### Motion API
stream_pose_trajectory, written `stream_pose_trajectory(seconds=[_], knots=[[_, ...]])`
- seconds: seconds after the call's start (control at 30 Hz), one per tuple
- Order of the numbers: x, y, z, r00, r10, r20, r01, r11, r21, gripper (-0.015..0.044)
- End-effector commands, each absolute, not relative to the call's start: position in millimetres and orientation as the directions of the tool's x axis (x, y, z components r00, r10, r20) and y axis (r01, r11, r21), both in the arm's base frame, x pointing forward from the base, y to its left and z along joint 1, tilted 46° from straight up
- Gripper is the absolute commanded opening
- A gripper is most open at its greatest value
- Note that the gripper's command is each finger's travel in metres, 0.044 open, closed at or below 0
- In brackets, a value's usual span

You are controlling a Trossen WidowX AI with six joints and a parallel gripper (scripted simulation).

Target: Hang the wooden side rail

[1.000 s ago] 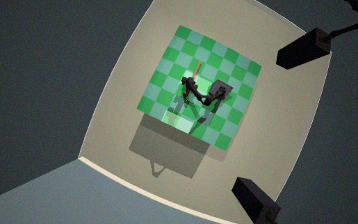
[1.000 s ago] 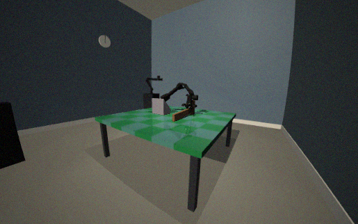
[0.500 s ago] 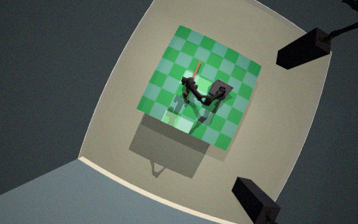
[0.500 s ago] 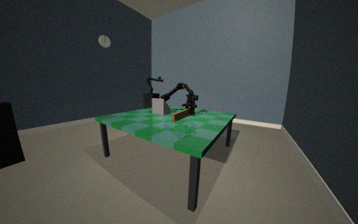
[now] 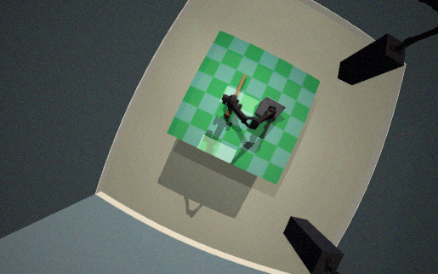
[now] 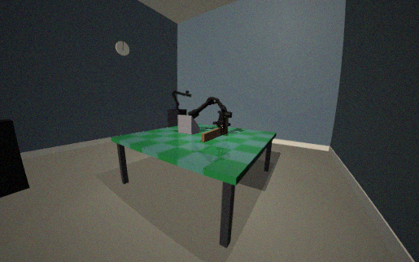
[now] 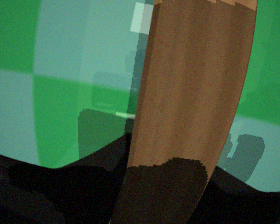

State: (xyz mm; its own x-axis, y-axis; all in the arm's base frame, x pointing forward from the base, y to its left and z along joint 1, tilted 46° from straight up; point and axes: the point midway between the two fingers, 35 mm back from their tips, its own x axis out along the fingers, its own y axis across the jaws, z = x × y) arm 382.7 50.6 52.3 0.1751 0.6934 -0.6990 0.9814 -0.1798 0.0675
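The wooden side rail [image 5: 241, 84] [image 6: 210, 135] [image 7: 191, 85] is a long brown board standing on edge; its far end is at the table surface in the exterior view. My gripper [image 5: 233, 102] [image 6: 220, 125] [image 7: 152, 143] is shut on the rail near its other end, its dark fingers on both sides of the board in the wrist view. A brown upright piece [image 6: 225, 128], which looks like the headboard post, stands right behind the gripper, close to that rail end. The hooks, slot and pins are hidden or too small to see, so whether they touch cannot be told.
The arm's grey block base [image 5: 276, 103] [image 6: 185, 124] stands on the green checkered table [image 5: 269, 170] [image 6: 220, 166], beside the rail. Dark pedestals [image 5: 368, 60] [image 5: 311, 242] [image 6: 1, 159] stand on the floor away from the table, with other arms on them.
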Motion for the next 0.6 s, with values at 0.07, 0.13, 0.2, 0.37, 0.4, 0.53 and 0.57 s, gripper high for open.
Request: stream_pose_trajectory(seconds=[0.07, 0.13, 0.2, 0.37, 0.4, 0.53, 0.57], knots=[[384.2, 50.6, 52.7, 0.182, 0.696, -0.694, 0.981, -0.181, 0.076, 0.0000], [384.3, 50.9, 52.5, 0.182, 0.696, -0.694, 0.981, -0.181, 0.076, 0.0000], [384.3, 51.1, 52.2, 0.182, 0.696, -0.694, 0.981, -0.181, 0.076, 0.0000], [384.5, 51.7, 51.7, 0.182, 0.696, -0.694, 0.981, -0.181, 0.076, 0.0000], [384.5, 51.8, 51.6, 0.182, 0.696, -0.694, 0.981, -0.181, 0.076, 0.0000], [384.6, 52.3, 51.1, 0.182, 0.696, -0.694, 0.981, -0.181, 0.076, 0.0000], [384.6, 52.4, 51.0, 0.182, 0.696, -0.694, 0.981, -0.181, 0.076, 0.0000]])
